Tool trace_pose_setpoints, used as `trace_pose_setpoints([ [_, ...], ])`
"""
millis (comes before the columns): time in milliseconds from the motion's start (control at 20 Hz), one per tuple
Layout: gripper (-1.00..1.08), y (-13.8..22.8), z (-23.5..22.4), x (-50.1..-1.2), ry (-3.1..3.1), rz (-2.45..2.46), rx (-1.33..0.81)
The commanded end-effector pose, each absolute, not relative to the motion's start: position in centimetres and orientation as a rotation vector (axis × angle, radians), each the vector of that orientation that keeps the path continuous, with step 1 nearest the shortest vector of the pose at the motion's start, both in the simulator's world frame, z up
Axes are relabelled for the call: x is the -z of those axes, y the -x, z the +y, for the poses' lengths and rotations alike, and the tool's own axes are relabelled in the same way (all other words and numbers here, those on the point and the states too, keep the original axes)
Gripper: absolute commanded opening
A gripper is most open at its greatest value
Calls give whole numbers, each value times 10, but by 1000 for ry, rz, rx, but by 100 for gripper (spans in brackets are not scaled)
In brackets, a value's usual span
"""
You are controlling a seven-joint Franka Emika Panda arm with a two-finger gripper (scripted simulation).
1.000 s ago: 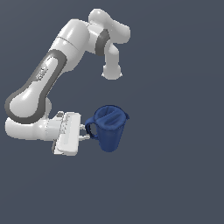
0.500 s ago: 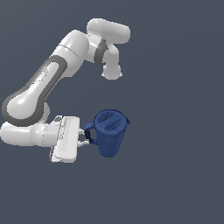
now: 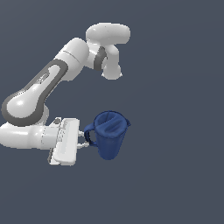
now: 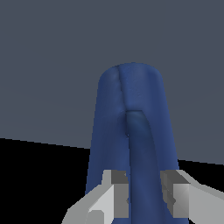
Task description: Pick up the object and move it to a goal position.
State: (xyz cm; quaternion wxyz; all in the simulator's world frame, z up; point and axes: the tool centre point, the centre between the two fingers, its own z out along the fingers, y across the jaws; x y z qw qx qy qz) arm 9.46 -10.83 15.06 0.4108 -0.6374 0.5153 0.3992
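Note:
The dark blue pitcher (image 3: 109, 133) hangs in the air in the lower middle of the exterior view, upright, with its ridged lid up and its loop handle toward the exterior view's left. My gripper (image 3: 84, 141) reaches in from that side and is shut on the handle. In the wrist view the pitcher (image 4: 127, 113) fills the middle, and its handle (image 4: 142, 166) runs between my two grey fingers (image 4: 118, 192), which press it from both sides.
The white arm (image 3: 48, 83) arcs over the scene at the exterior view's upper left. Plain dark grey background lies all around; a black area shows at the bottom of the wrist view.
The arm's upper links have moved a little down in the exterior view. The gripper and the held pitcher have shifted slightly down with it, the grip unchanged.

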Motion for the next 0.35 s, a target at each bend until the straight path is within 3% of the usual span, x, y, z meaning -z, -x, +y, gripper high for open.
trace_pose_setpoints([
  [0, -100, -96, -108, -153, 1605, 1295, -1002],
  [300, -100, -97, -108, -153, 1606, 1295, -1002],
])
